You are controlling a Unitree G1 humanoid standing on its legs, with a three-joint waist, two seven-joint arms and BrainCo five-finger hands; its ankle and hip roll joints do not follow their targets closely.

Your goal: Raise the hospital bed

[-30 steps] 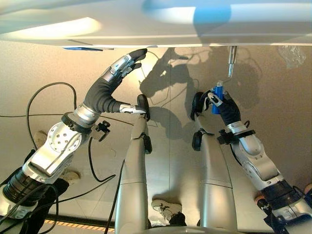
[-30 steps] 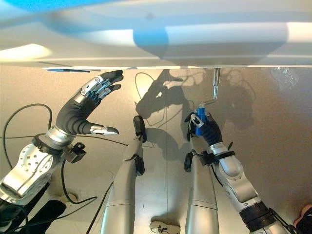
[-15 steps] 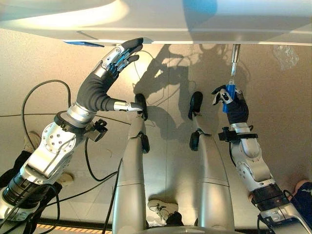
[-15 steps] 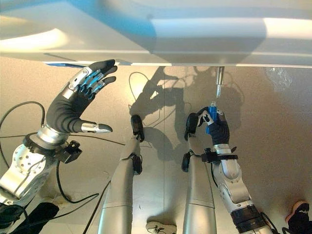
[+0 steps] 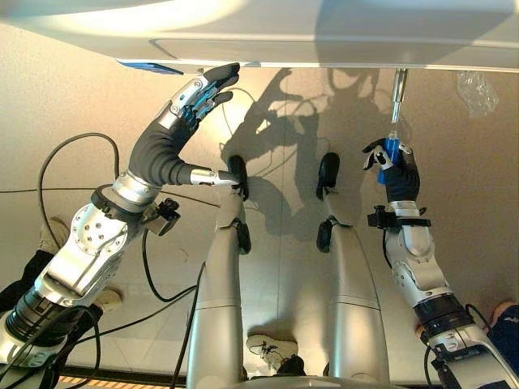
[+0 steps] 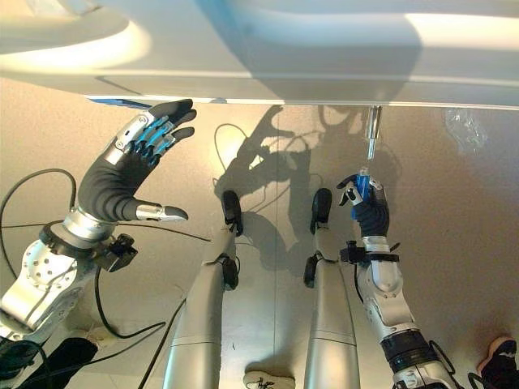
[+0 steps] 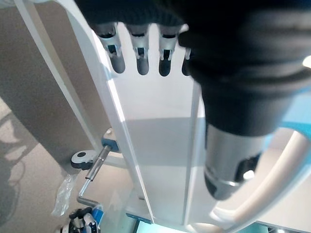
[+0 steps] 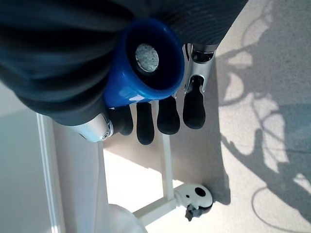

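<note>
The white hospital bed (image 5: 324,40) spans the far edge in the eye views. A metal crank shaft (image 5: 397,85) hangs from its right part and ends in a blue handle (image 5: 391,150). My right hand (image 5: 397,174) is shut on that handle; in the right wrist view the handle's blue end (image 8: 143,60) sits in the palm with the fingers (image 8: 167,114) curled round it. My left hand (image 5: 166,138) is raised and open, its fingertips (image 7: 141,58) just short of the bed's white board (image 7: 155,145), holding nothing. The left wrist view also catches the crank (image 7: 92,172) farther along.
A white caster wheel (image 8: 197,196) of the bed stands on the beige floor. A clear plastic bag (image 5: 478,89) lies by the bed at the right. A person's shoe (image 5: 272,344) is on the floor behind me. A blue tag (image 5: 150,66) sits under the bed's edge.
My right hand has swung the blue handle to the right, so it now hangs almost straight below the shaft. The left hand rose a little toward the bed's edge.
</note>
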